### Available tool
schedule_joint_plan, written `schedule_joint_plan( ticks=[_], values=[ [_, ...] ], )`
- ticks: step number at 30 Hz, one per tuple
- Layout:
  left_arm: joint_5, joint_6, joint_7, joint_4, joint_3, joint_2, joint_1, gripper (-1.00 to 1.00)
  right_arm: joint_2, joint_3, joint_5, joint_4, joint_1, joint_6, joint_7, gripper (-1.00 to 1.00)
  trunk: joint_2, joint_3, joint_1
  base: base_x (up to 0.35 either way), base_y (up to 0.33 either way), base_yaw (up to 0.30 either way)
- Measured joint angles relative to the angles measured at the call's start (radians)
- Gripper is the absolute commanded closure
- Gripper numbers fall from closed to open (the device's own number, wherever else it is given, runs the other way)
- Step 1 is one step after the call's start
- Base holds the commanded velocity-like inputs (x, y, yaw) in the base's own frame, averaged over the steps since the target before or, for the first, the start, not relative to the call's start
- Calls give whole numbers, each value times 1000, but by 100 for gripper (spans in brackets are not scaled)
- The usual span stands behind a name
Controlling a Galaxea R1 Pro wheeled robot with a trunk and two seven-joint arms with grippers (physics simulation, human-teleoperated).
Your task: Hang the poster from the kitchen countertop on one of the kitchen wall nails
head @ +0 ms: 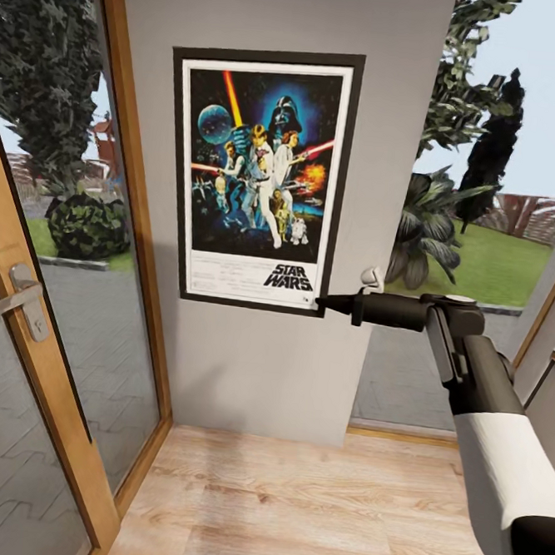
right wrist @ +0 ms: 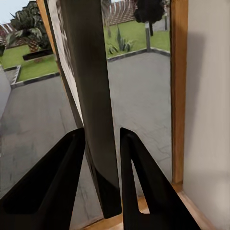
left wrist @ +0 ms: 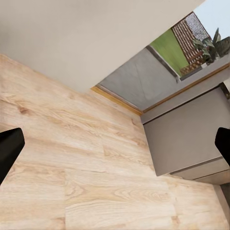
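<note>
The poster [head: 258, 178] sits flat against the pale grey wall [head: 245, 367], long axis straight up toward 12 o'clock, and the right gripper [head: 319, 302] reaches in from 3 o'clock, pinched narrow on its bottom right corner, so that arm's obviously the nearer one. The left gripper [left wrist: 115, 148] hangs wide with nothing in it over the wood floor [left wrist: 72, 158]. Only readable text is "STAR WARS" at about 5 o'clock on the poster; can't make out any nail.

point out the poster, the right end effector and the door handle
poster [head: 259, 176]: head view, middle of the printed art.
right end effector [head: 321, 302]: head view, fingertips at the poster's lower right corner.
door handle [head: 9, 298]: head view, metal lever on the wood-framed glass door.
</note>
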Motion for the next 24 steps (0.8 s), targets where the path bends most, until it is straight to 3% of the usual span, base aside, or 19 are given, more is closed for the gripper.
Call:
schedule_joint_plan(
  ticks=[10, 24],
  values=[
    [0, 0, 0, -1, -1, 1, 0, -100, 8, 0, 1, 0, 0, 0, 0, 100, 0, 0, 0, 14, 0, 0],
    [0, 0, 0, -1, -1, 2, 0, -100, 9, 0, 0, 0, 0, 0, 0, 100, 0, 0, 0, 138, 0, 0]
  ],
)
